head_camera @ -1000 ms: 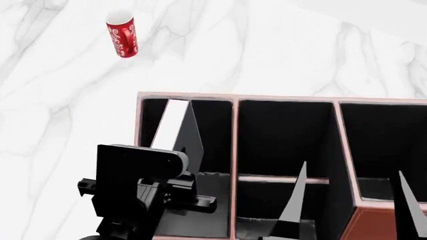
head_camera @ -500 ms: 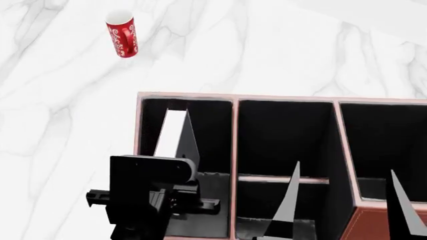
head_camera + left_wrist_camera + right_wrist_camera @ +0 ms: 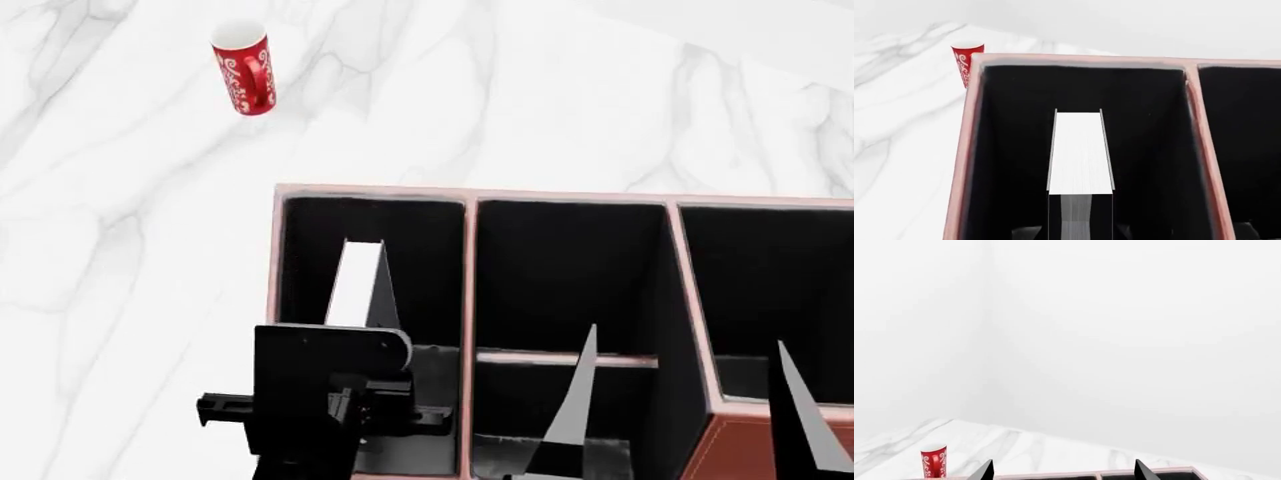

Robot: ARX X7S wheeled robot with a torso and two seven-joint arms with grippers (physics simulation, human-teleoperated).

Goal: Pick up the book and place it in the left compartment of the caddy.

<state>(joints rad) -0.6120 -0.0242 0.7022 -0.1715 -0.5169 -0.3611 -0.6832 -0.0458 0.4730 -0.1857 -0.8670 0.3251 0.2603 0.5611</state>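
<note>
The reddish-brown caddy (image 3: 574, 196) with pale pink rims fills the lower head view. The black book (image 3: 384, 292), white page edges (image 3: 1079, 150) up, stands tilted inside the left compartment (image 3: 430, 250), its top below the rim. My left gripper (image 3: 387, 388) sits over the near end of that bay, shut on the book's near end; in the left wrist view its fingers (image 3: 1029, 231) flank the book low in the picture. My right gripper (image 3: 687, 420) hangs open over the middle and right bays, with nothing between its fingertips (image 3: 986, 471).
A red patterned cup (image 3: 244, 68) stands on the white marble table (image 3: 561, 90) beyond the caddy's far left corner. The middle bay has a thin crossbar (image 3: 567, 357). A taller-walled bay (image 3: 767, 290) lies to the right.
My left gripper has moved nearer and to the right with the book in it. The book's top has sunk from rim height to well inside the left compartment. The right gripper shifted slightly.
</note>
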